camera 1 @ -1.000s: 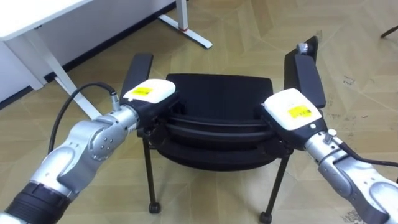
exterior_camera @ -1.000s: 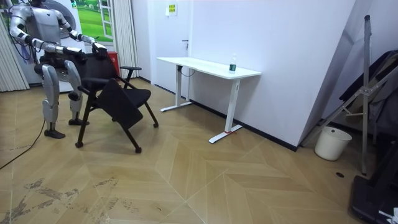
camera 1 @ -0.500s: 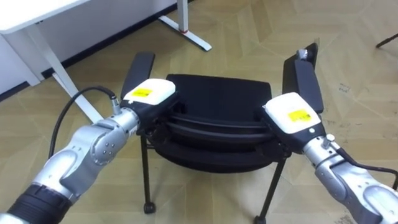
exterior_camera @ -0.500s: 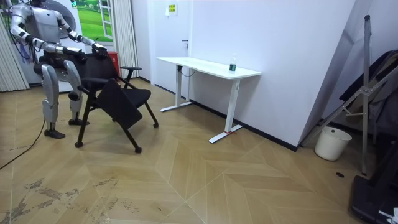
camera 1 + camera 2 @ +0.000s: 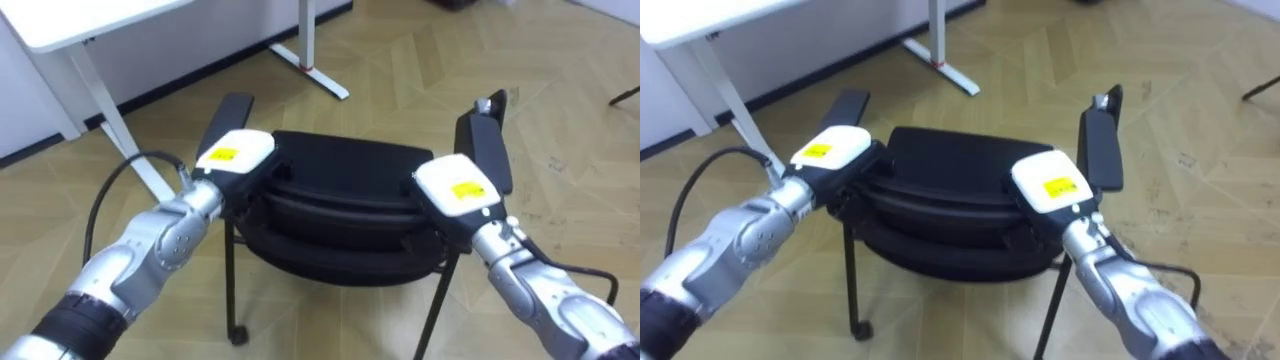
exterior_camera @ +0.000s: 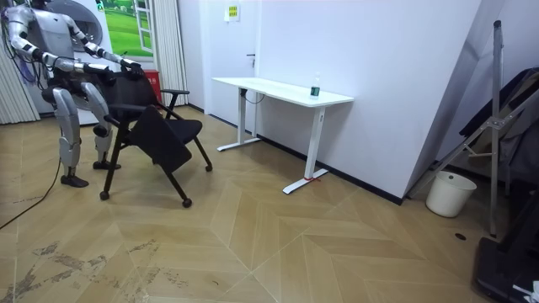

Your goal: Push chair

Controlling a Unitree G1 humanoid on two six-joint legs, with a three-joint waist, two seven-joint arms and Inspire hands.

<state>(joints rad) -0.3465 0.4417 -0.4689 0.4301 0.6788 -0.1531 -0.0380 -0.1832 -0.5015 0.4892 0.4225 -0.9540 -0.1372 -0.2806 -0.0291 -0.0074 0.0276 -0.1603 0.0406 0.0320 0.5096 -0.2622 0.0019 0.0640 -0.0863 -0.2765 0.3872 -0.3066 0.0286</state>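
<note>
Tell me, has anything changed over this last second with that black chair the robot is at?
Very little. In the room view the black chair on castors has crept a touch toward that view's left, and the robot's upper body has shifted the same way. The left hand and right hand stay on its backrest. The white desk has not moved; the eye view's shift is the camera's own.
</note>
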